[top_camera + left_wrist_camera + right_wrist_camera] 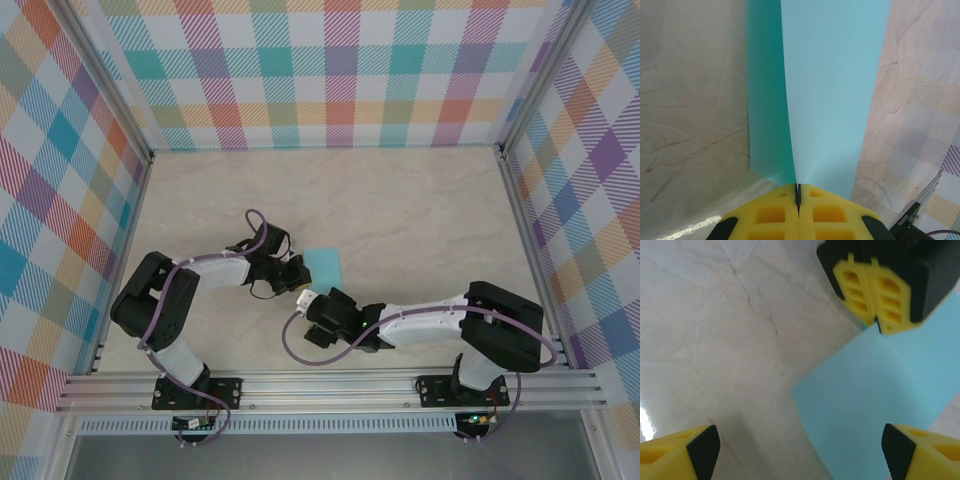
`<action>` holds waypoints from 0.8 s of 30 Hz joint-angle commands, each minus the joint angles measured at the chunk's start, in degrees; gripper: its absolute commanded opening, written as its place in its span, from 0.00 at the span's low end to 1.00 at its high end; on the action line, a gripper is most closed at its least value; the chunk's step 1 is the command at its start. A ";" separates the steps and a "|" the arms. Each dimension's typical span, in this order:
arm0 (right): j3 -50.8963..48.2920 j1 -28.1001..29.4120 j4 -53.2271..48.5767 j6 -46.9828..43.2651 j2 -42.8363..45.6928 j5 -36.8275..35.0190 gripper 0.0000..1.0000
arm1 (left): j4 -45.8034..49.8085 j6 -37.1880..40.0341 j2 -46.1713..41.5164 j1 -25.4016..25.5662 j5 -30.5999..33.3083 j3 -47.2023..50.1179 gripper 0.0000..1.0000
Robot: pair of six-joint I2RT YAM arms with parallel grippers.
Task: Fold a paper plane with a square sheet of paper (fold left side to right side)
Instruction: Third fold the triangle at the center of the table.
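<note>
The turquoise sheet of paper [323, 265] lies on the marble-patterned table, small beside the arms. My left gripper [296, 272] is shut on the sheet's near left edge. In the left wrist view its yellow fingers [770, 215] pinch the paper [835, 90], which rises away from them in a paler face and a darker strip on the left. My right gripper [312, 298] hovers open just in front of the sheet. In the right wrist view the paper's corner [880, 395] lies between its wide-apart fingertips [800, 450], untouched, with the left gripper [875, 295] above it.
Plaid walls [60, 200] enclose the table [420, 210] on the left, back and right. An aluminium rail [330, 385] carrying both arm bases runs along the near edge. The two wrists are close together near the table's middle.
</note>
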State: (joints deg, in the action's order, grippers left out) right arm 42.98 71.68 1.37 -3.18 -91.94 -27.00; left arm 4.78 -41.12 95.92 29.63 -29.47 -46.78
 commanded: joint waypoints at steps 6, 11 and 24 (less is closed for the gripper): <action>5.62 -0.42 3.96 -5.48 -5.97 -3.84 0.71 | 2.87 0.69 -1.52 0.96 -0.29 -1.55 0.00; 5.12 -0.84 2.59 -5.35 -5.00 -3.83 0.50 | 3.07 0.89 -1.43 0.95 -0.24 -1.82 0.00; 3.79 -1.93 -1.97 -4.29 -4.03 2.19 0.00 | 7.77 3.73 -4.33 0.50 3.22 -2.40 0.23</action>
State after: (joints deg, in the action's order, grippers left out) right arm 47.24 70.28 1.28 -8.16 -97.43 -27.81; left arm 9.15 -39.24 94.70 29.93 -27.97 -47.66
